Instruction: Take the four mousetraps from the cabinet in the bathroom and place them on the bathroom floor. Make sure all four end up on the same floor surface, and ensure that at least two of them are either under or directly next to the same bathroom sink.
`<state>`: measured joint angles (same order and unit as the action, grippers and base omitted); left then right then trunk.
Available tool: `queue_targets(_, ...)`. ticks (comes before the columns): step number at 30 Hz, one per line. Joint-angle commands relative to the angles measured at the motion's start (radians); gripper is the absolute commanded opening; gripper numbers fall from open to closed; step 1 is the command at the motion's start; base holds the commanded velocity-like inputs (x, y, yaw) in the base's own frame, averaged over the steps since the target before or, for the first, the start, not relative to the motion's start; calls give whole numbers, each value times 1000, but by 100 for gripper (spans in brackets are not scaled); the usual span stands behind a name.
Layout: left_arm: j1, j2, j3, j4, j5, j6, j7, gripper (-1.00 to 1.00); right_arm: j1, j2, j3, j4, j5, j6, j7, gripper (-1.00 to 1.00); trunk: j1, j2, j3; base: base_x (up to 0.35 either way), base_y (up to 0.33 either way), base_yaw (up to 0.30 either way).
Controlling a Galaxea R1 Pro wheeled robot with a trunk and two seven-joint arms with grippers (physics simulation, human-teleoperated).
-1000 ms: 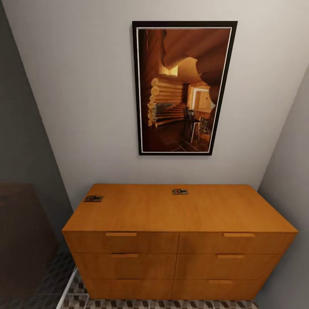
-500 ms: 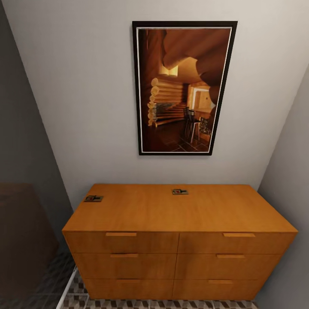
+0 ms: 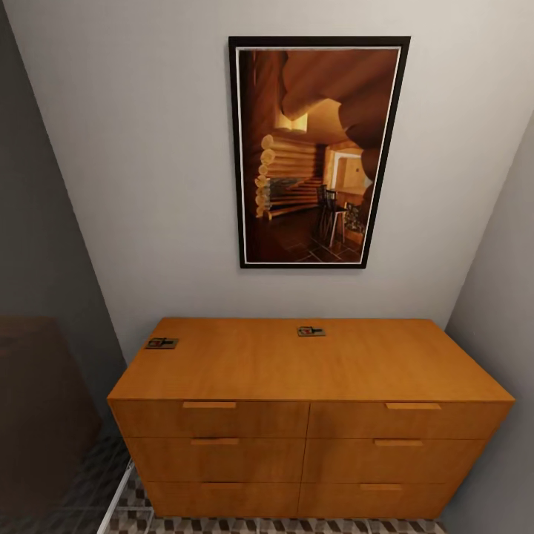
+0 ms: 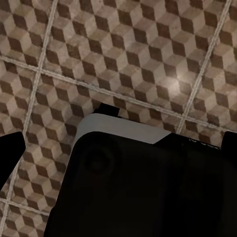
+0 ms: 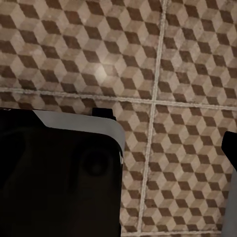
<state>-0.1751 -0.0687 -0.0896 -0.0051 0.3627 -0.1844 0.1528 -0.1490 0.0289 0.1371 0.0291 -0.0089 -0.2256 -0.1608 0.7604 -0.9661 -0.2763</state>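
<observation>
Nothing has moved since the earlier frames; head view identical. I face the cabinet [image 3: 311, 386], orange-brown, filling the lower half of the frame, six drawers with flat pulls, all closed. Two mousetraps lie flat on its top: left trap [image 3: 162, 343] at the far left edge of the top, center-left of frame; mid trap [image 3: 311, 331] near the back edge, about center of frame. They sit well apart. The other two traps I can't place. Framed picture [image 3: 317, 152] of a log interior hangs on the grey wall above the cabinet, upper center. Strip of cube-pattern floor [image 3: 274, 525] along the bottom edge, in front of the cabinet. Dark, dim area at the left side of frame, can't tell what it is.

Left wrist view: cube tiles with pale grout lines, floor [image 4: 123, 59] across the upper part; a dark body with a pale rim fills the lower part. Left claw: state can't tell.

Right wrist view: same tiled floor [image 5: 163, 59] across the top and right; dark body with pale rim at lower left. Right claw: state can't tell either.
</observation>
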Motion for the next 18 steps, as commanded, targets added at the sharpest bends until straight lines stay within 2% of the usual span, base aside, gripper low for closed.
queue_targets(1,-1,-1,-9,0,7,-3,4,100,-1,0,7,3,-1,-4,-5,100,0,-1,-1,0,0,0)
queue_targets(9,0,-1,-9,0,2,-6,5,100,-1,-1,18,3,14,-5,-10,100,0,-1,-1,0,0,0)
queue_targets(10,-1,-18,-15,-40,-12,-1,8,100,-1,-3,20,-27,25,2,-2,100,0,-1,-1,0,0,0)
queue_targets(13,-1,-34,-18,-107,-22,15,9,100,-1,-3,21,-93,26,10,-1,100,0,-1,-1,0,0,0)
queue_targets(14,-1,-40,-19,-170,-32,47,10,100,-1,-3,21,-155,27,28,-1,100,0,-1,-1,0,0,0)
queue_targets(16,-1,-45,-19,-245,-45,105,11,100,-1,-4,22,-229,28,64,-1,100,0,-1,-1,0,0,0)
queue_targets(17,-1,-50,-19,-424,-80,271,28,100,-1,-5,21,-406,29,204,0,100,0,-1,-1,0,0,0)
queue_targets(18,-1,-51,-19,-475,-89,315,35,100,-1,-5,20,-459,29,249,0,100,0,-1,-1,0,0,0)
